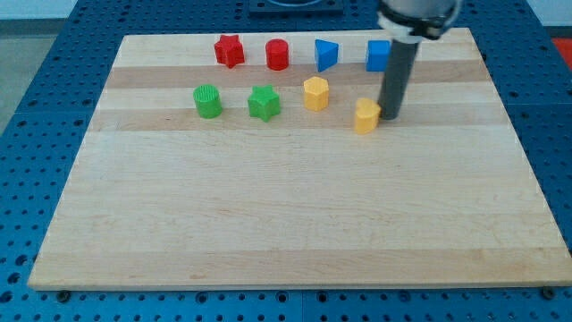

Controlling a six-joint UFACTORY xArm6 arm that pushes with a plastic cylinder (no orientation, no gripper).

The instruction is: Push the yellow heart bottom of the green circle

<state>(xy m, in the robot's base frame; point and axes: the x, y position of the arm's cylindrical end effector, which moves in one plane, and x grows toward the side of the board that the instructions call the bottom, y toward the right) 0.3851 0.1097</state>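
my tip touches the right side of a small yellow heart-like block (its shape is hard to read) at upper right of the pale wooden worktop. the ribbed green circle block sits well left. there are no jaws here; the rod half-hides a blue block.

A single camera looks down at a slant from above the view's bottom edge of the pale wooden board, facing toward its far edge. It stands back enough to take in the whole board and a margin of the blue perforated table around it. The dark rod's upper part runs out of the view's top.
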